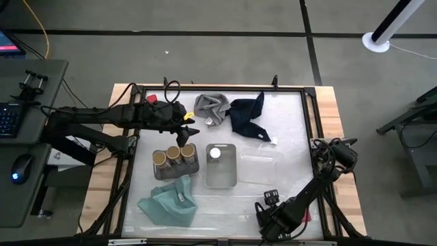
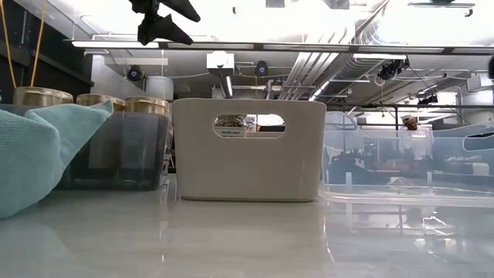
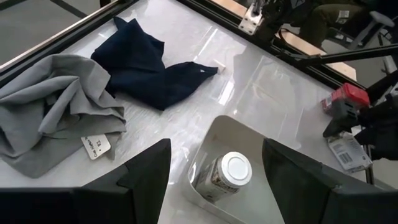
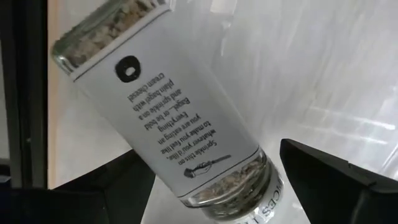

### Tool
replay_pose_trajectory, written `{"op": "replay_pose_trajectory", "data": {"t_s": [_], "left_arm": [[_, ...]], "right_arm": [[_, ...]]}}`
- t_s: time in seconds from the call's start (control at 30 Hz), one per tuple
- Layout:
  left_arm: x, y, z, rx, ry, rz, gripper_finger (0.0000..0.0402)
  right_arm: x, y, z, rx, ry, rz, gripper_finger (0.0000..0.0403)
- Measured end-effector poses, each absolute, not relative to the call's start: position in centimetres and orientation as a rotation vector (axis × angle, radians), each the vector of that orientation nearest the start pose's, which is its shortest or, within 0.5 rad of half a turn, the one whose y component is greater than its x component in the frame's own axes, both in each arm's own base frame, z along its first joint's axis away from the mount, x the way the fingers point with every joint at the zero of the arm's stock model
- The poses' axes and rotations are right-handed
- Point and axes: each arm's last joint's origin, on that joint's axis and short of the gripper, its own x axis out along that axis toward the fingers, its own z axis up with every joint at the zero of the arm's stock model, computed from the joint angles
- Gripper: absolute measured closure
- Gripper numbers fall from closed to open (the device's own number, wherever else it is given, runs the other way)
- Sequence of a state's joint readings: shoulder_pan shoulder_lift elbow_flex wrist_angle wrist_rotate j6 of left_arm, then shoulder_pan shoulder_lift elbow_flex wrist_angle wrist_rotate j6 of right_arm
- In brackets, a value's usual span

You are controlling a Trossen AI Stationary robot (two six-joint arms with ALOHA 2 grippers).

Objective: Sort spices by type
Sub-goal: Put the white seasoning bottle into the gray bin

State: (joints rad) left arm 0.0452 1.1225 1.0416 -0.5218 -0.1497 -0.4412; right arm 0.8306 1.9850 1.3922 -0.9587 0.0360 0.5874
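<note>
Three tan-topped jars (image 1: 173, 154) stand in the dark tray (image 1: 158, 172). One white-topped jar (image 3: 228, 175) stands in the pale tray (image 1: 221, 179). My left gripper (image 3: 216, 147) hangs open to the left of that tray with nothing between its fingers. My right gripper (image 1: 273, 217) points down near the table's front right edge, open. Between its fingers a white-labelled glass jar (image 4: 168, 106) lies on its side on the table. A red squarish jar (image 3: 344, 99) lies close beside that gripper. My right gripper comes from above, and its fingers (image 4: 336, 180) stand on either side of the lying jar's one end (image 4: 239, 183). Whether they touch the glass I cannot tell. The jar rests on its side on the table.
A clear tray (image 1: 261, 167) stands right of the pale one. A teal cloth (image 1: 167, 205) lies before the dark tray. A grey cloth (image 1: 210, 108) and a navy cloth (image 1: 249, 116) lie at the far edge. A red thing (image 1: 151, 98) sits at the far left corner.
</note>
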Motion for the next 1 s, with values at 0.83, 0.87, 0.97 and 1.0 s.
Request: {"op": "replay_pose_trajectory", "data": {"t_s": [0.83,0.87,0.97,1.0], "left_arm": [[25.7,-2.8,34.5,-0.167,0.303,0.067,0.0163],[26.2,-3.4,34.6,-0.088,0.281,0.039,0.0163],[27.7,-5.0,34.5,0.170,0.273,-0.011,0.0163],[28.3,-5.4,34.5,0.250,0.277,-0.021,0.0163]], "right_arm": [[23.6,22.1,28.1,-0.196,1.408,-0.057,0.0207],[23.7,21.2,29.3,-0.192,1.363,-0.109,0.0207],[24.7,18.4,32.0,-0.138,1.240,-0.223,0.0207],[25.2,17.5,32.6,-0.115,1.200,-0.251,0.0207]]}}
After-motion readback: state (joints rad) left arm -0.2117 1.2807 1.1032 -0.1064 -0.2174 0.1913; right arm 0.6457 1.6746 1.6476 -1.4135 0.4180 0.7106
